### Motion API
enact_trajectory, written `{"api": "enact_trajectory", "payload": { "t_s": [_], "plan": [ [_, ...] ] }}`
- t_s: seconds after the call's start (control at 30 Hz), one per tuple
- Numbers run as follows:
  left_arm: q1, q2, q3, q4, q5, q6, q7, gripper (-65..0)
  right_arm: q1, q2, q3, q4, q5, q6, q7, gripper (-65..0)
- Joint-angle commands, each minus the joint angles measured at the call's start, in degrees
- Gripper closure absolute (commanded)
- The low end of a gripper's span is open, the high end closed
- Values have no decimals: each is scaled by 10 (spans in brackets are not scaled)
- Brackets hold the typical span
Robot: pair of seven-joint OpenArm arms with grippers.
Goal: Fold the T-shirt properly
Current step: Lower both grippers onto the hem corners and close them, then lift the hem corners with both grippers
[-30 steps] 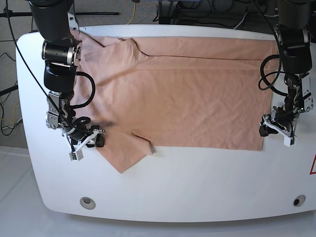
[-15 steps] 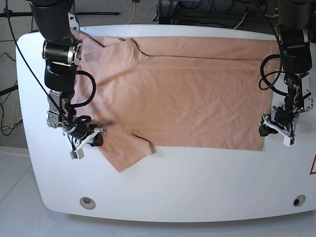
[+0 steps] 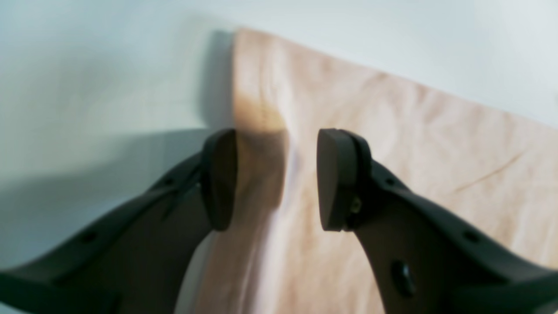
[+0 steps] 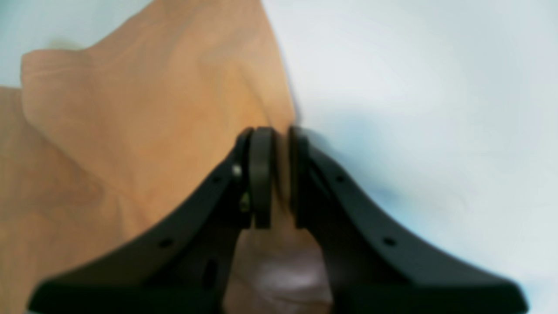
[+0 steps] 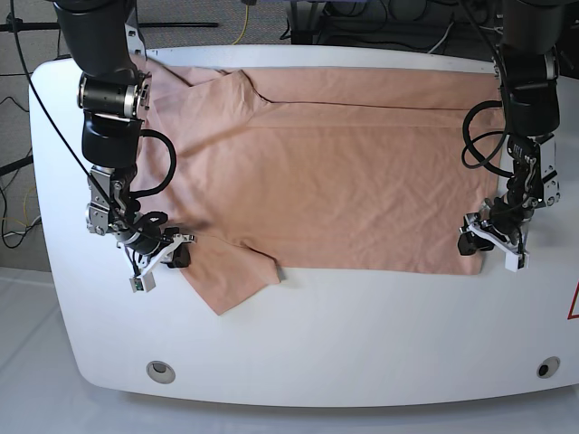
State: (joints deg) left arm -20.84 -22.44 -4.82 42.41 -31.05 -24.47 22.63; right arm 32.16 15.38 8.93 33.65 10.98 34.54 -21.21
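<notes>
Two hands sit at the pink T-shirt (image 5: pixel 335 172), which lies flat on the white counter (image 5: pixel 362 334). The right hand (image 4: pixel 275 174) pinches the shirt's sleeve edge. The left hand (image 3: pixel 275 179) is spread apart over the shirt's corner.

The T-shirt (image 5: pixel 344 172) is soft matt cotton-like cloth, lightly creased. Under it, the bench (image 5: pixel 362 334) looks like smooth white plastic with a faint sheen. The fingers (image 3: pixel 340 179) are matt black plastic.
</notes>
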Motion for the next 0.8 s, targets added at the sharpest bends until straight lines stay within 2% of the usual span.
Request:
{"api": "enact_trajectory", "payload": {
  "t_s": [0.0,0.3,0.43,0.63,0.77],
  "plan": [
    [-6,-7,-1,2,8,1,1,-283,10,3,0,5,-2,6,-13,-83],
    [-6,-3,0,1,6,1,2,-263,11,3,2,4,-3,6,-13,-91],
    [-7,1,1,2,3,-2,3,-212,11,4,2,3,-7,6,-10,-84],
    [-7,2,0,-1,3,-3,3,-95,10,3,2,4,-7,5,-11,-83],
    [-6,-1,-2,0,4,-5,-5,-77,9,3,0,5,-8,4,-12,-77]
  ]
}}
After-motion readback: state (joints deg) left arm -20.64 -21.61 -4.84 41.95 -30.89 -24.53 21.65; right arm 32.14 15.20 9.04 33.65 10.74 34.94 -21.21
